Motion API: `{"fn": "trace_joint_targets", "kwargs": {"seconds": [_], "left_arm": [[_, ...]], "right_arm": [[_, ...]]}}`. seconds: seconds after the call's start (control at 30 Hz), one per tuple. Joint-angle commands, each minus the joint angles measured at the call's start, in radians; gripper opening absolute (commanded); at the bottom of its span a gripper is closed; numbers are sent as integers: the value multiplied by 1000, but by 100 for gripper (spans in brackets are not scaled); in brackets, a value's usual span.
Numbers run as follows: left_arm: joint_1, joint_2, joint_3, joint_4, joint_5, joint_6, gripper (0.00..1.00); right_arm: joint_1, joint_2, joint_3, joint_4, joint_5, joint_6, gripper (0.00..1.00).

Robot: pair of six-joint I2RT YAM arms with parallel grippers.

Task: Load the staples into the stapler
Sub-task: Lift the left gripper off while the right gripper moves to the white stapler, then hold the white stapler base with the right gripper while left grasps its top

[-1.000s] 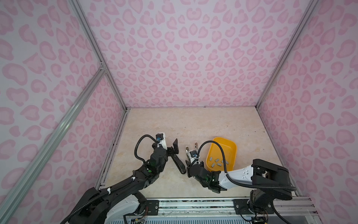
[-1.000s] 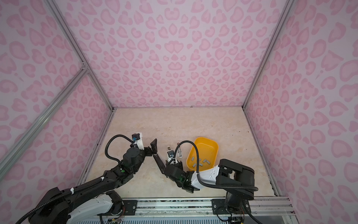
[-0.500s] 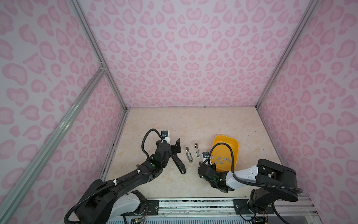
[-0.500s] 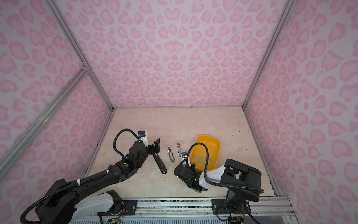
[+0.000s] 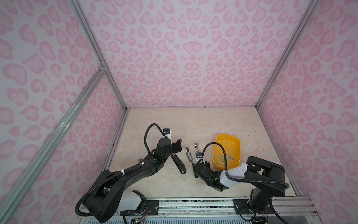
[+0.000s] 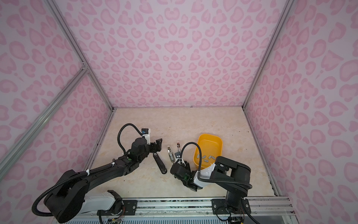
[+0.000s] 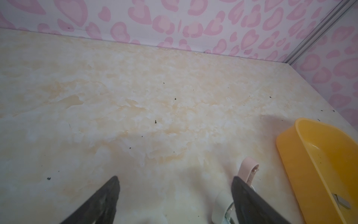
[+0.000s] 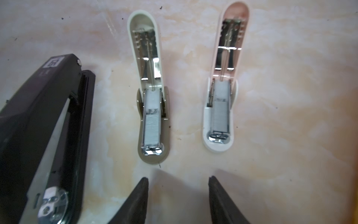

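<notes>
Two small staplers lie open side by side on the beige table: an olive and cream stapler (image 8: 152,120) (image 5: 189,154) and a pink and white stapler (image 8: 220,114) (image 5: 196,149). Each shows a grey strip in its channel. Loose staples (image 5: 222,157) (image 6: 205,158) lie in the yellow tray (image 5: 228,140) (image 6: 211,138). My right gripper (image 8: 178,179) (image 5: 194,166) is open and empty, just short of the staplers' near ends. My left gripper (image 7: 175,178) (image 5: 177,146) is open over bare table, with the small staplers beside one finger.
A long black stapler (image 5: 178,163) (image 8: 38,135) lies closed, slanted between the two arms, left of the small ones. The yellow tray (image 7: 310,155) sits to the right of the small staplers. Pink patterned walls enclose the table on three sides.
My right gripper has moved down and sideways toward the tray side and its jaws have opened wider. The left gripper has moved a little down and sideways.
</notes>
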Motion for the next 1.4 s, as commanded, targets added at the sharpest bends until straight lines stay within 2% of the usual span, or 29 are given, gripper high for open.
{"fn": "trace_joint_targets", "kwargs": {"seconds": [0.0, 0.07, 0.17, 0.37, 0.43, 0.57, 0.7, 0.9, 1.07, 1.17, 1.37], "left_arm": [[9, 18, 18, 4, 64, -2, 88], [15, 29, 25, 5, 81, 0, 87], [17, 47, 40, 2, 102, 2, 83], [27, 73, 46, 1, 111, -13, 78], [37, 79, 51, 1, 120, -19, 76], [56, 86, 57, -2, 137, -24, 72], [74, 90, 61, -2, 148, -31, 72], [81, 126, 73, -4, 135, -24, 70], [84, 163, 100, -13, 120, -13, 69], [85, 181, 116, -22, 109, -7, 68], [100, 251, 156, -31, 102, -4, 66]], "right_arm": [[-16, 41, 26, 50, -58, -23, 60], [-29, 58, 28, 73, -78, -27, 65], [-40, 83, 39, 71, -86, -25, 65], [-39, 121, 50, 81, -96, -39, 47], [-40, 127, 48, 83, -93, -48, 44], [-39, 146, 58, 79, -90, -71, 52], [-40, 153, 66, 72, -89, -89, 54], [-42, 176, 67, 75, -85, -109, 39], [-43, 192, 62, 97, -89, -143, 35], [-43, 191, 65, 94, -92, -154, 29], [-41, 188, 53, 114, -118, -152, 26]]}}
